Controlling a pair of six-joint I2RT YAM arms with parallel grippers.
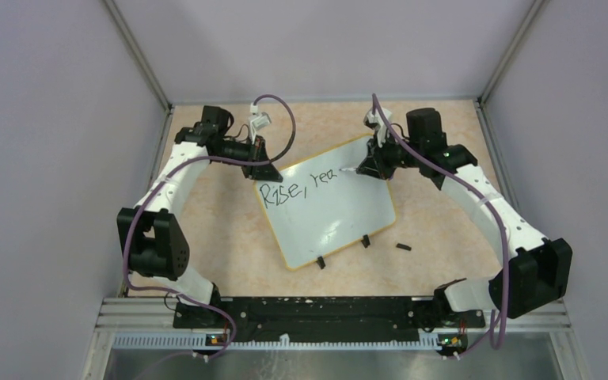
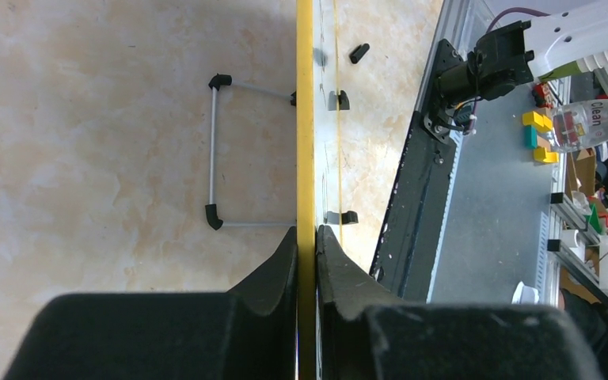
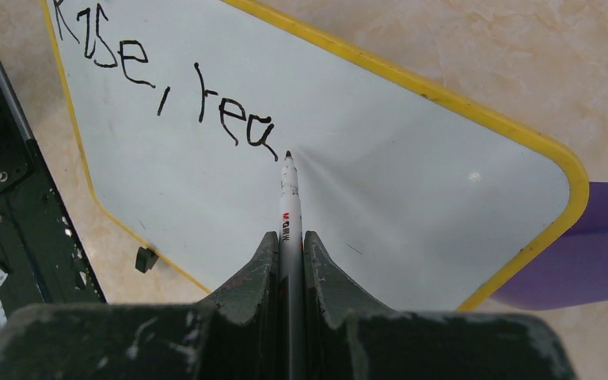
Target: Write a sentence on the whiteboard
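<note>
The whiteboard lies tilted in the middle of the table, yellow-rimmed, with two black clip feet at its near edge. Black writing on it reads "Rise, rea". My left gripper is shut on the board's far left rim, seen edge-on in the left wrist view. My right gripper is shut on a white marker pen. The pen's black tip touches the board just right of the last letter.
A purple wedge-shaped block sits under the board's far right corner. A small black cap lies on the table to the right of the board's near edge. A wire stand shows behind the board.
</note>
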